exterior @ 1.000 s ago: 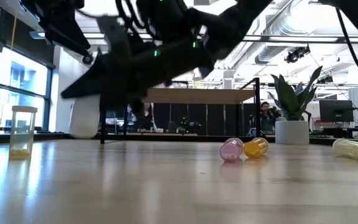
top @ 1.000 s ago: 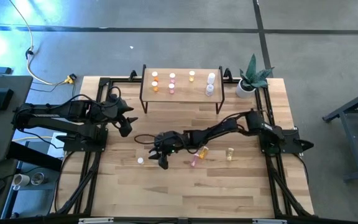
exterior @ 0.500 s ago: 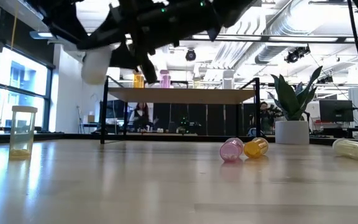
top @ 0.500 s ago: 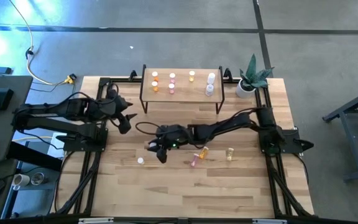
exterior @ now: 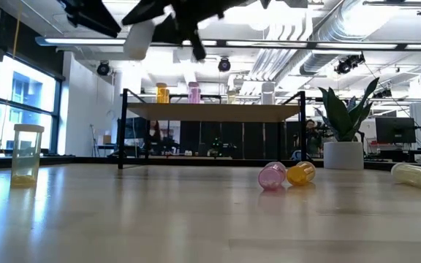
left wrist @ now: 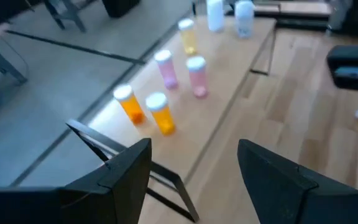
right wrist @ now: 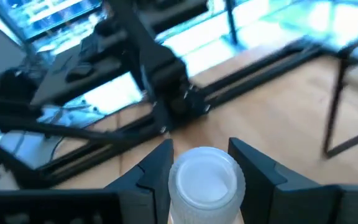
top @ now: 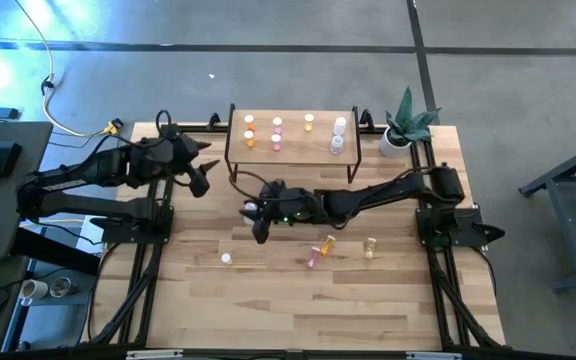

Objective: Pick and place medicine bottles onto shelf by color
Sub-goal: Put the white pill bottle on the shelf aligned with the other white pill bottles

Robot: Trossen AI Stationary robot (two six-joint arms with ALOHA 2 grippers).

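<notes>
From my low camera, a clear bottle (exterior: 25, 153) stands nearest on the worktop (top: 268, 300), with pink (exterior: 272, 176) and orange (exterior: 300, 172) bottles lying touching farther along. My right pincer (top: 256, 212) is clamped on a white-capped bottle (right wrist: 206, 182), lifted near the shelf (top: 293, 150). My left pincer (top: 200, 165), fingers apart, hovers by the shelf's left end; seven bottles stand on top.

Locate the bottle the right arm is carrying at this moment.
The white-capped bottle sits clamped in the right gripper, lifted above the table just in front of the shelf, near its left end in the high view.
</notes>
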